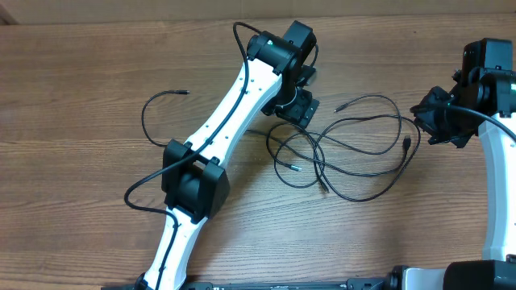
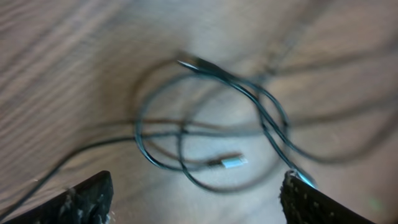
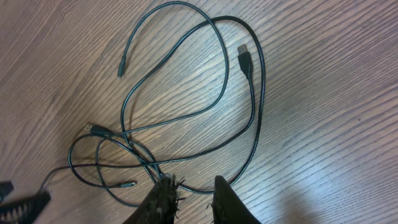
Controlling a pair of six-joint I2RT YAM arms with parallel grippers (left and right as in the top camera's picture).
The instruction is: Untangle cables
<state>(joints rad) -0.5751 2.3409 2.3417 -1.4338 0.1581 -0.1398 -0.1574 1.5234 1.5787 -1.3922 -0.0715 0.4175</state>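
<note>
Left hand (image 2: 196,190) spread wide over cables (image 2: 231,163); right hand (image 3: 194,186) narrowly parted.

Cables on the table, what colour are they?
The cables are black; one plug tip is pale. Shows best in the right wrist view.

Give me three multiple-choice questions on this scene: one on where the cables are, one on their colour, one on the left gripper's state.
1. Where do the tangled cables lie?
A. On the table between the left gripper and the right gripper.
B. Draped over the right arm.
C. In a box.
2. What colour are the cables?
A. White.
B. Black.
C. Red.
3. How is the left gripper?
A. Shut on a cable.
B. Out of view.
C. Open, holding nothing.
Answers: 1 A, the overhead view shows them lying between both; 2 B, every strand is black; 3 C, its wrist view shows jaws wide apart, nothing between.
</note>
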